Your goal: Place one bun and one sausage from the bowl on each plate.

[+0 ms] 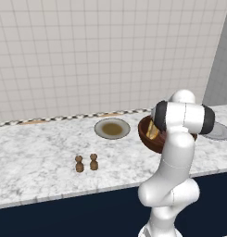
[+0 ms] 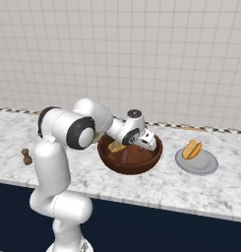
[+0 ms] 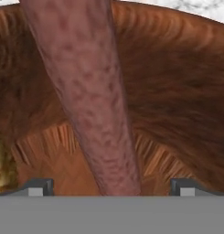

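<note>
The counter (image 1: pixel 40 157), marbled white, runs wall to wall with its front edge over dark cabinet fronts. The arm (image 2: pixel 68 130) reaches from the base over that front edge and bends down into the bowl (image 2: pixel 129 167), which sits about midway between the counter's front and back edges. On one side of the bowl lies a plate (image 2: pixel 203 167) that already carries a bun (image 2: pixel 192 148); on the other side, nearer the back edge, the brown-centred plate (image 1: pixel 112 128) carries nothing. Another bun (image 2: pixel 114 146) leans against the bowl's inner wall.

The gripper (image 3: pixel 111 187) is low inside the bowl, its fingers (image 3: pixel 40 186) wide apart with the sausage (image 3: pixel 93 100) running lengthwise between them, not yet clamped. The step in hand looks like picking a sausage. The next move probably calls for a little more descent so the pads straddle the sausage's body, then closing across its width; it is round and smooth, so an off-centre pinch might let it roll or pivot. The bowl's steep wall is close and leaves little room for the fingers.

Two small brown shakers (image 1: pixel 86 163) stand together near the front edge, well away from the bowl. They could matter only on a low path to the brown-centred plate.
</note>
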Robot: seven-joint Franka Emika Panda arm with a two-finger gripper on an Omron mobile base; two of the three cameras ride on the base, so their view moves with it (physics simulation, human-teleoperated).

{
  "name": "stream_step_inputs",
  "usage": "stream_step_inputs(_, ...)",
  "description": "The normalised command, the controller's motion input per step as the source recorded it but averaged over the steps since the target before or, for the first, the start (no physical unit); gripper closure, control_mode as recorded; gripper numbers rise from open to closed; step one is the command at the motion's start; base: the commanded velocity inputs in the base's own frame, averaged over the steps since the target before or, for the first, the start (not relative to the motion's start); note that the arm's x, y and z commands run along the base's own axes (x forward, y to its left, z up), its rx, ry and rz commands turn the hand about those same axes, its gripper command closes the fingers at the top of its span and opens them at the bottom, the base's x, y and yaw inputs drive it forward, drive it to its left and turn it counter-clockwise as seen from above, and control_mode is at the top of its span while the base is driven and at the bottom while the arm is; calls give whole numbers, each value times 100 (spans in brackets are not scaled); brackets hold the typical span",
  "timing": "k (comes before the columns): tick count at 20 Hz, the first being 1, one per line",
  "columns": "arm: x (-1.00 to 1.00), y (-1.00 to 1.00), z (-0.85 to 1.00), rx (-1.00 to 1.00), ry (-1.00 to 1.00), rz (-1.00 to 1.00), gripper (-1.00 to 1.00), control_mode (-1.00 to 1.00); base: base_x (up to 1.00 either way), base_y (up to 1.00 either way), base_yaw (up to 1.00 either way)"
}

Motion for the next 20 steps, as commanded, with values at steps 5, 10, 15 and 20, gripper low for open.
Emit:
stream_step_inputs(5,16,0,-15,0,0,0,-100,-100,0,0,0)
stream_step_inputs(10,5,2,-10,0,-2,-1,-100,-100,0,0,0)
stream_step_inputs(15,0,0,0,0,0,0,-100,-100,0,0,0)
stream_step_inputs(20,0,0,0,0,0,0,100,-100,0,0,0)
